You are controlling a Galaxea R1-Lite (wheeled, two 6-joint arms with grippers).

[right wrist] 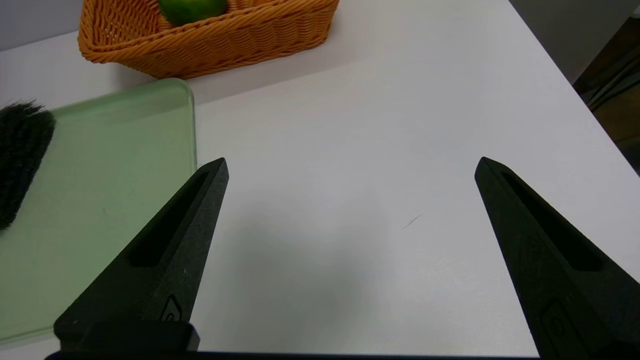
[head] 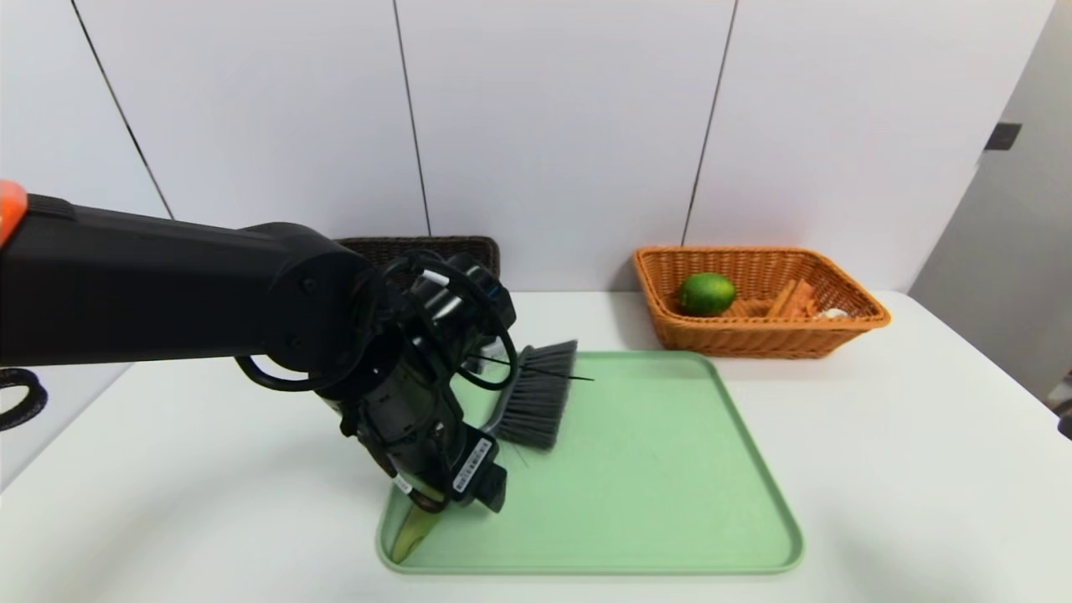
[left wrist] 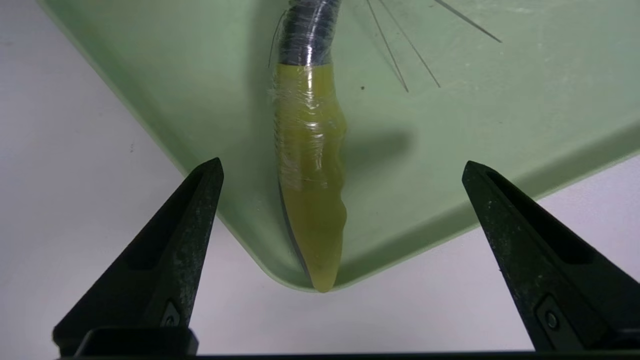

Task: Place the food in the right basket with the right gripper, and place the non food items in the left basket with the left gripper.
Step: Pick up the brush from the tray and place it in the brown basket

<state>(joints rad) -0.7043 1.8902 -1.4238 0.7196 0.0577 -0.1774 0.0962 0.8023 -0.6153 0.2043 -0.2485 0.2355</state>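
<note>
Left end effector is hanging wide open right above the brush's yellow-green handle, not gripping yet. That brush lies on the green tray, handle tip at the tray's near left corner, bristles toward the dark left basket behind the tray. Looks like the reach-in step; next it needs to drop and clamp the handle. Right end effector sits open and idle over the table right of the tray, orange basket already holding a lime.

A white table bears a pale green tray — white wall panels behind
</note>
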